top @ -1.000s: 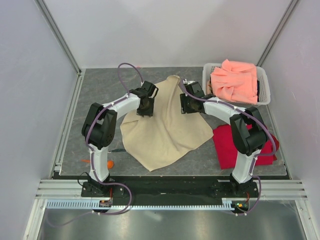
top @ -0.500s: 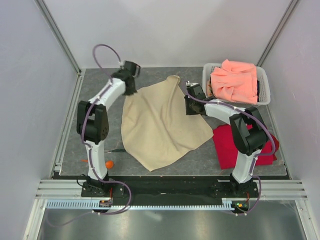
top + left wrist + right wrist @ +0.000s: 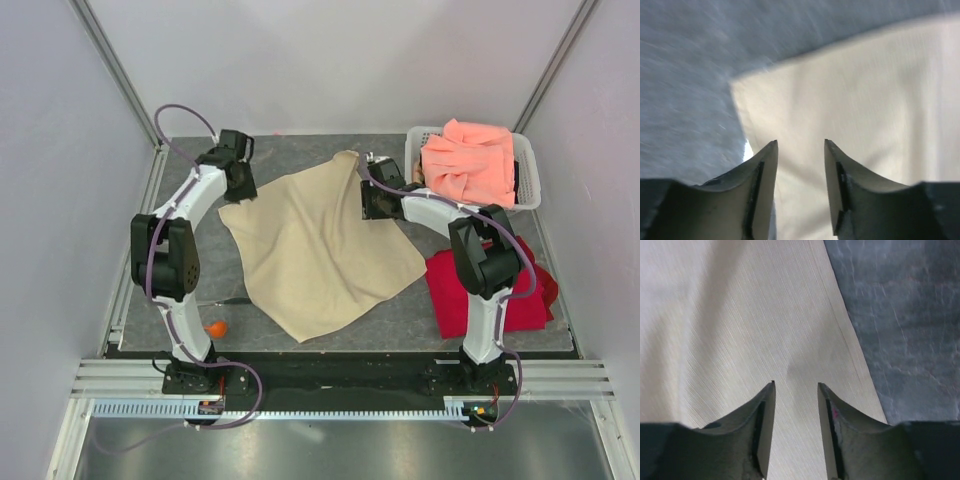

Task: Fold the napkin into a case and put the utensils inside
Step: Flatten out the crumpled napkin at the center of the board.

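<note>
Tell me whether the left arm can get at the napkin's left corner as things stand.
Probably yes. The left end effector hangs open just above that corner of the napkin, and nothing lies between them.

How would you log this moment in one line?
napkin: spread, unfolded | left pincer: open over left corner | right pincer: open over right edge | orange spoon: off napkin

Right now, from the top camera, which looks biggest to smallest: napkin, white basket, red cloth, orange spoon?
1. napkin
2. red cloth and white basket: about alike, and the right arm hides part of the cloth, so no ranking
3. orange spoon
</note>
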{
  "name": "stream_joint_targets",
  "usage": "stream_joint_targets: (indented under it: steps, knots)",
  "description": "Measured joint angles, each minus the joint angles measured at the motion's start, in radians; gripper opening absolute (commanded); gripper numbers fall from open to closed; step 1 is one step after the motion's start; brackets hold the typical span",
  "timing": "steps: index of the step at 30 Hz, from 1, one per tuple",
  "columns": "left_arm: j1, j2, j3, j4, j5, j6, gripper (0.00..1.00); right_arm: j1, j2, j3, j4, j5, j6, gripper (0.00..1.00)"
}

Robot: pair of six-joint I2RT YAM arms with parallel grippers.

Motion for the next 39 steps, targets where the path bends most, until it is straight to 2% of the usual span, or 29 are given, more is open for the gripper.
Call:
stream_joint_targets:
  steps: [3, 7, 11, 14, 21, 33, 37, 39]
  knots:
    - [-0.051, -0.039, -0.124, 0.035, 0.088, -0.032, 0.4, 0.0, 0.063, 0.101, -0.007, -0.01, -0.002, 0.5]
    - [-0.064, -0.011, -0.186, 0.071, 0.161, -0.08, 0.4, 0.0, 0.148, 0.236, -0.013, -0.006, -0.002, 0.44]
    - [-0.049, 0.047, -0.183, 0.104, 0.182, -0.126, 0.4, 0.0, 0.216, 0.326, -0.015, 0.004, 0.002, 0.29]
    - [-0.04, 0.094, -0.165, 0.116, 0.198, -0.15, 0.4, 0.0, 0.254, 0.364, -0.017, 0.006, 0.003, 0.24]
    - [-0.013, 0.193, -0.048, 0.118, 0.262, -0.185, 0.39, -0.004, 0.306, 0.379, -0.023, 0.04, 0.016, 0.18]
    - [0.069, 0.399, 0.252, 0.116, 0.446, -0.188, 0.41, -0.096, 0.314, 0.394, -0.043, 0.164, -0.004, 0.2]
    - [0.086, 0.475, 0.375, 0.114, 0.514, -0.178, 0.48, -0.102, 0.352, 0.473, -0.082, 0.166, -0.039, 0.31]
    - [0.091, 0.476, 0.381, 0.11, 0.534, -0.174, 0.5, -0.1, 0.367, 0.512, -0.106, 0.163, -0.05, 0.36]
